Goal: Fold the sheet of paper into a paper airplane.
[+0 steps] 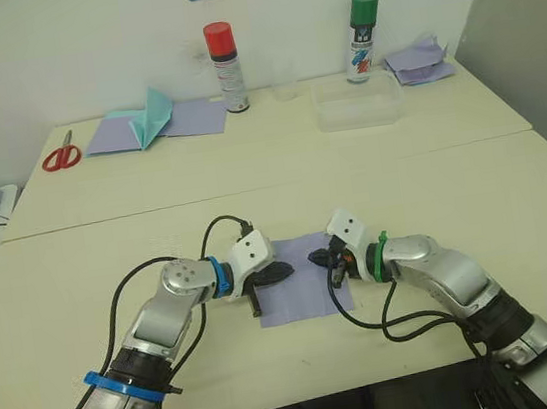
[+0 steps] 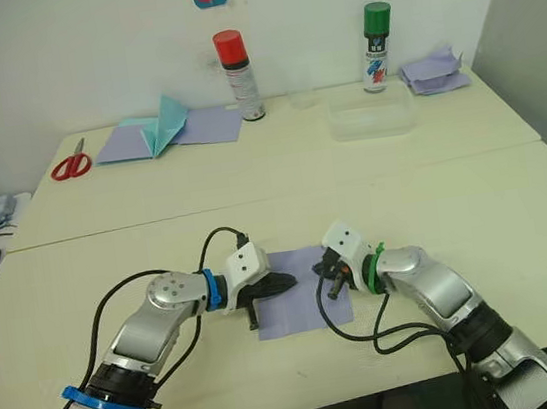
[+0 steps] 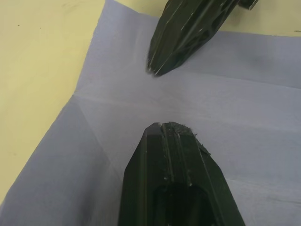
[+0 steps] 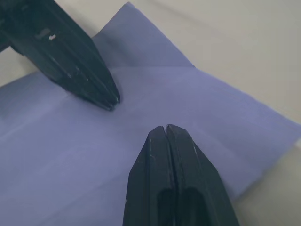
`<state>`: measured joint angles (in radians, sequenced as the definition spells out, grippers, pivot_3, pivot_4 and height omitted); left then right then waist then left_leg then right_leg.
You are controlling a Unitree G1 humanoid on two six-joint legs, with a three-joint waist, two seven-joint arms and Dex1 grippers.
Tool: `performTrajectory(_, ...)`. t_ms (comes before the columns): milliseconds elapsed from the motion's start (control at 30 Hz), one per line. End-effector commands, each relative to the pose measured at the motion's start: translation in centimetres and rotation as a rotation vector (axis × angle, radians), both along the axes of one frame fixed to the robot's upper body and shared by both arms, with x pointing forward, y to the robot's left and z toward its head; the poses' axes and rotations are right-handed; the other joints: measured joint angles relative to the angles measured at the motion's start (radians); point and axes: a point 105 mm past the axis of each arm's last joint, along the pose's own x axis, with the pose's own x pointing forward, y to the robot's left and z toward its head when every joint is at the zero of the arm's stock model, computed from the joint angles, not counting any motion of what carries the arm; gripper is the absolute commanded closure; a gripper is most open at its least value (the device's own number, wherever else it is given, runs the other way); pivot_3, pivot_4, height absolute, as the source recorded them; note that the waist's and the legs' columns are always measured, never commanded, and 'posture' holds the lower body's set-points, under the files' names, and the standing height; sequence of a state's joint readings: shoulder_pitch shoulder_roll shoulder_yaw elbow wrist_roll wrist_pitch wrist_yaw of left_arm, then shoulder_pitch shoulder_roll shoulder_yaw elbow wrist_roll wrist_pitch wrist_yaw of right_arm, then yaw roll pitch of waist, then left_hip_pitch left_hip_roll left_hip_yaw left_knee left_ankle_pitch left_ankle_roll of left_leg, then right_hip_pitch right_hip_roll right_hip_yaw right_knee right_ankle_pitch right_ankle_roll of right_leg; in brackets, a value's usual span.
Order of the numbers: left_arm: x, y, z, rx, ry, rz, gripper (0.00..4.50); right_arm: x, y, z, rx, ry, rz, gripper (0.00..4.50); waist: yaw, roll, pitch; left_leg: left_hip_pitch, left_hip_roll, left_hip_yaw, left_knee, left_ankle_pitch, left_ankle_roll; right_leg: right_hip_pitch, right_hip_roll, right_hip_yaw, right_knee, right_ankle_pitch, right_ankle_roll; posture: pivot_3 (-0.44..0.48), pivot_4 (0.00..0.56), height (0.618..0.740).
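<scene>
Now, from the left: my left fingers (image 1: 280,272) are pressed together, empty, tips poised over the left half of the sheet of paper (image 1: 303,293). That lavender sheet lies flat on the near bench (image 1: 474,198), between my two arms, with creases across it. My right fingers (image 1: 317,257) are clenched too, grasping nothing, pointing at the left ones from over the sheet's right half, tips close but apart. Far back stand a red-capped can (image 1: 225,68) and a green-capped can (image 1: 363,36).

Matt, creased sheet of paper (image 1: 302,279); smooth cream table (image 1: 474,198); ribbed black fingers (image 3: 174,174)
</scene>
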<state>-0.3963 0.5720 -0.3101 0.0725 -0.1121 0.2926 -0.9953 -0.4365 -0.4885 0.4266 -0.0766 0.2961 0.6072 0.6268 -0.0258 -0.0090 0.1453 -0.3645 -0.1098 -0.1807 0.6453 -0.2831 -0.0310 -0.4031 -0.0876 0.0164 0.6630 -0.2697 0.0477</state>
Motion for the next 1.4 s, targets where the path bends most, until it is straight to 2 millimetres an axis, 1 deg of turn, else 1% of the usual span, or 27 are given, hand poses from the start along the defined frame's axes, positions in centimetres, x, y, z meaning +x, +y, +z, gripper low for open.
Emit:
performTrajectory(33,-0.4,1.6,-2.3,0.087,0.066,0.036,4.50,-0.5,-3.3,-1.6,-0.090,0.039,-0.033,4.47,0.001,-0.001,-0.001,0.000,0.000,0.000,0.000,0.000,0.000,0.000,0.000,0.000,0.000,0.000,0.000,0.000,0.150,0.740)
performTrajectory(100,-0.4,1.8,-2.4,0.099,0.064,0.041,4.50,-0.8,-4.0,-1.0,-0.084,-0.012,0.000,4.47,0.001,-0.001,-0.001,0.000,0.000,0.000,0.000,0.000,0.000,0.001,0.000,0.000,0.000,0.000,0.000,0.000,0.150,0.740)
performTrajectory(133,-0.4,1.9,-2.4,0.104,0.064,0.039,4.50,-1.1,-4.0,-0.6,-0.077,-0.041,0.031,4.47,0.001,-0.002,-0.002,0.000,0.000,0.000,0.000,0.000,0.000,0.001,0.000,0.000,0.000,0.000,0.000,0.000,0.150,0.740)
performTrajectory(200,-0.5,1.9,-2.5,0.106,0.065,0.037,4.50,-1.3,-3.7,0.9,-0.007,-0.096,0.070,4.47,0.001,-0.002,-0.002,0.000,0.000,0.000,0.000,0.000,0.000,0.001,0.000,0.000,0.000,0.000,0.000,0.000,0.150,0.740)
performTrajectory(267,-0.4,2.0,-2.4,0.105,0.062,0.037,4.50,-1.5,-2.7,3.5,0.140,-0.142,0.095,4.47,0.000,-0.002,-0.002,0.000,0.001,0.000,0.000,0.000,0.000,0.001,0.000,0.000,0.000,0.000,0.000,0.000,0.150,0.740)
performTrajectory(300,-0.4,2.0,-2.4,0.105,0.060,0.037,4.50,-1.6,-2.2,4.8,0.194,-0.185,0.120,4.47,-0.002,-0.002,-0.002,0.000,0.001,0.000,0.000,0.000,0.000,0.000,0.000,0.000,0.000,0.000,0.000,0.000,0.150,0.740)
performTrajectory(333,-0.4,2.0,-2.4,0.106,0.057,0.037,4.50,-1.7,-1.7,5.7,0.227,-0.211,0.143,4.47,-0.003,-0.002,-0.002,0.000,0.002,0.000,0.000,0.000,0.000,0.000,0.000,0.000,0.000,0.000,0.000,0.000,0.150,0.740)
performTrajectory(400,-0.3,2.2,-2.4,0.111,0.054,0.037,4.50,-1.7,-0.8,6.5,0.265,-0.233,0.155,4.47,-0.003,-0.002,-0.002,0.000,0.002,0.000,0.000,0.000,0.000,0.000,0.000,0.000,0.001,0.000,0.000,0.000,0.150,0.740)
performTrajectory(467,-0.3,2.2,-2.3,0.112,0.053,0.035,4.50,-1.2,0.0,6.6,0.281,-0.240,0.136,4.47,-0.003,-0.003,-0.002,0.001,0.002,0.000,0.000,0.000,0.000,0.000,0.000,0.000,0.000,0.000,0.000,0.000,0.150,0.740)
performTrajectory(533,-0.3,2.2,-2.3,0.113,0.053,0.033,4.50,-0.9,0.5,5.7,0.238,-0.230,0.127,4.47,-0.002,-0.003,-0.002,0.001,0.002,-0.001,0.000,0.000,0.000,0.000,0.000,0.000,0.000,0.000,0.000,0.000,0.150,0.740)
performTrajectory(633,-0.3,2.2,-2.3,0.118,0.050,0.026,4.50,-0.7,1.0,3.3,0.147,-0.168,0.121,4.47,-0.002,-0.003,-0.002,0.001,0.001,0.000,0.000,0.000,0.000,0.000,0.000,0.000,0.000,0.000,0.000,0.000,0.150,0.740)
performTrajectory(833,-0.3,2.0,-2.1,0.120,0.041,0.016,4.50,-1.6,1.6,-0.1,0.042,-0.083,0.164,4.47,-0.002,-0.003,-0.002,0.000,0.000,0.000,0.000,0.000,0.000,-0.001,0.000,0.000,0.000,0.000,0.000,0.000,0.150,0.740)
performTrajectory(933,-0.1,1.7,-1.6,0.113,0.020,0.013,4.50,-1.9,1.3,-1.6,-0.030,-0.057,0.181,4.47,-0.003,-0.003,-0.003,0.001,0.001,0.000,0.000,0.000,0.000,-0.001,0.000,0.000,0.001,0.000,0.000,0.000,0.150,0.740)
performTrajectory(1033,0.1,1.2,-0.3,0.081,-0.016,0.010,4.50,-1.8,0.7,-2.2,-0.073,-0.053,0.175,4.47,-0.002,-0.003,-0.003,0.001,0.001,0.000,0.000,0.000,0.000,0.000,0.000,0.000,0.001,0.000,0.000,0.000,0.150,0.740)
performTrajectory(1167,-0.6,-0.1,1.4,-0.003,-0.034,-0.030,4.50,-1.1,0.1,-2.4,-0.086,-0.049,0.143,4.47,-0.003,-0.003,-0.003,0.001,0.001,0.000,0.000,0.000,0.000,-0.001,0.000,0.000,0.001,0.000,0.000,0.000,0.150,0.740)
performTrajectory(1233,-1.1,-0.3,1.1,0.007,-0.027,-0.041,4.50,-1.0,0.0,-2.3,-0.082,-0.043,0.138,4.47,-0.002,-0.003,-0.003,0.001,0.001,0.000,0.000,0.000,0.000,-0.001,0.000,0.000,0.001,0.000,0.000,0.000,0.150,0.740)
performTrajectory(1267,-1.3,0.0,0.6,0.027,-0.019,-0.034,4.50,-1.0,0.0,-2.4,-0.081,-0.040,0.140,4.47,-0.002,-0.003,-0.003,0.001,0.000,0.000,0.000,0.000,0.000,-0.001,0.000,0.000,0.001,0.000,0.000,0.000,0.150,0.740)
performTrajectory(1367,-1.7,1.1,-0.8,0.089,0.004,-0.007,4.50,-0.9,0.0,-2.4,-0.082,-0.038,0.139,4.47,-0.002,-0.003,-0.003,0.001,0.000,0.000,0.000,0.000,0.000,0.000,0.000,0.000,0.000,0.000,0.000,0.000,0.150,0.740)
performTrajectory(1400,-1.9,1.8,-1.3,0.109,0.019,0.012,4.50,-0.9,-0.1,-2.4,-0.081,-0.039,0.137,4.47,-0.002,-0.003,-0.004,0.001,0.001,0.000,0.000,0.000,0.000,0.000,0.000,0.000,0.000,0.000,0.000,0.000,0.150,0.740)
